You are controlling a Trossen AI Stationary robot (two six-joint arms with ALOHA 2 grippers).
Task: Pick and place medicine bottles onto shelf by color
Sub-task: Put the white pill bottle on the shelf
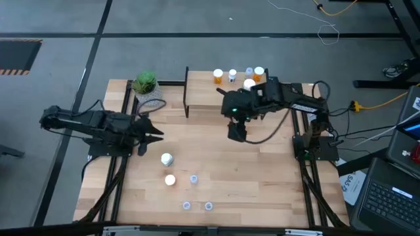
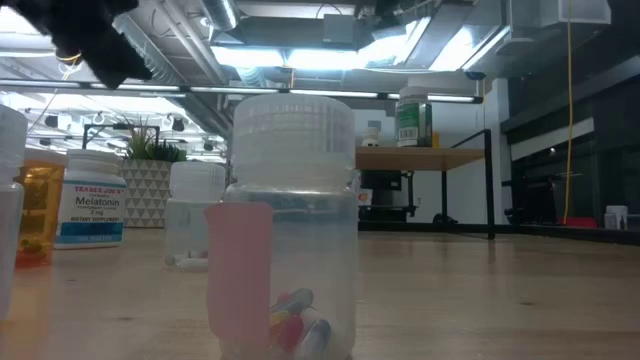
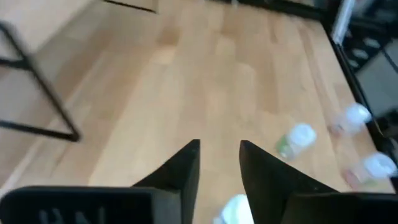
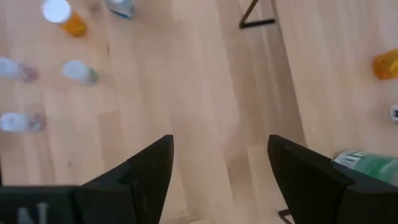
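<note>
You are hovering the left gripper [image 1: 157,136], jaws slightly parted and empty, above loose medicine bottles [image 1: 167,158] mid-table; the right gripper [image 1: 236,133], partly open, is waiting before the shelf [image 1: 203,98].

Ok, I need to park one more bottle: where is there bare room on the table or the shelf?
Bare wood lies between the left gripper and right gripper, and right of the loose bottles. The wood-topped black-legged shelf is bare at its left end; its back right, with the orange white-capped bottles, is crowded. So is the front centre around the small clear bottles.
</note>
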